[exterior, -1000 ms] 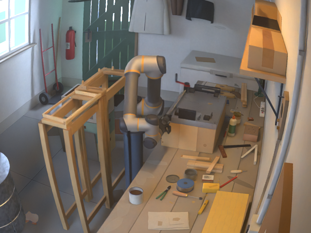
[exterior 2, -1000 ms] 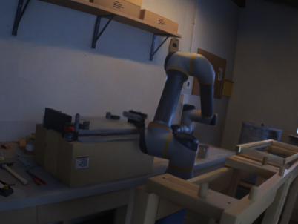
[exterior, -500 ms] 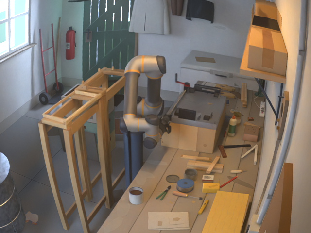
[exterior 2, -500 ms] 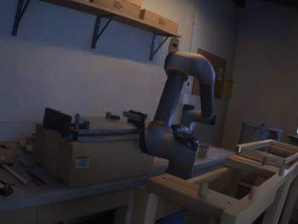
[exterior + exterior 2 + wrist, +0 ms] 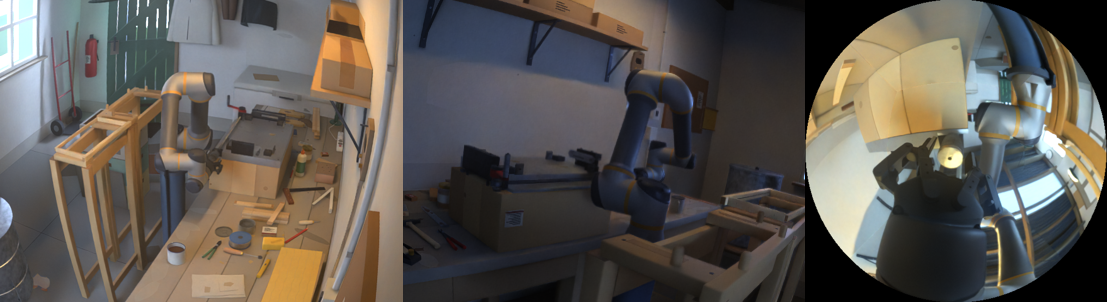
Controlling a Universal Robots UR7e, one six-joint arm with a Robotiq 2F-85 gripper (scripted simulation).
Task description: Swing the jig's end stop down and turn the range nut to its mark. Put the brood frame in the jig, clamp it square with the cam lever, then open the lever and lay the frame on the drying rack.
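Note:
The range nut (image 5: 950,158), a pale round knob, sticks out from the near corner of the jig (image 5: 257,152), a grey-topped wooden box on the bench. The jig's black end stop (image 5: 241,147) sits on the grey top, and the red-handled cam lever (image 5: 233,107) is at the jig's far end. The brood frame (image 5: 92,138) lies on top of the wooden drying rack (image 5: 107,182) left of the arm. My gripper (image 5: 948,156) is at the jig's near left corner, around the range nut, and it is open and holds nothing.
The jig's wooden side (image 5: 917,90) is right in front of the fingers. My own arm column (image 5: 172,201) stands between bench and rack. Tins, offcuts, pliers and a yellow sheet (image 5: 294,276) clutter the near bench.

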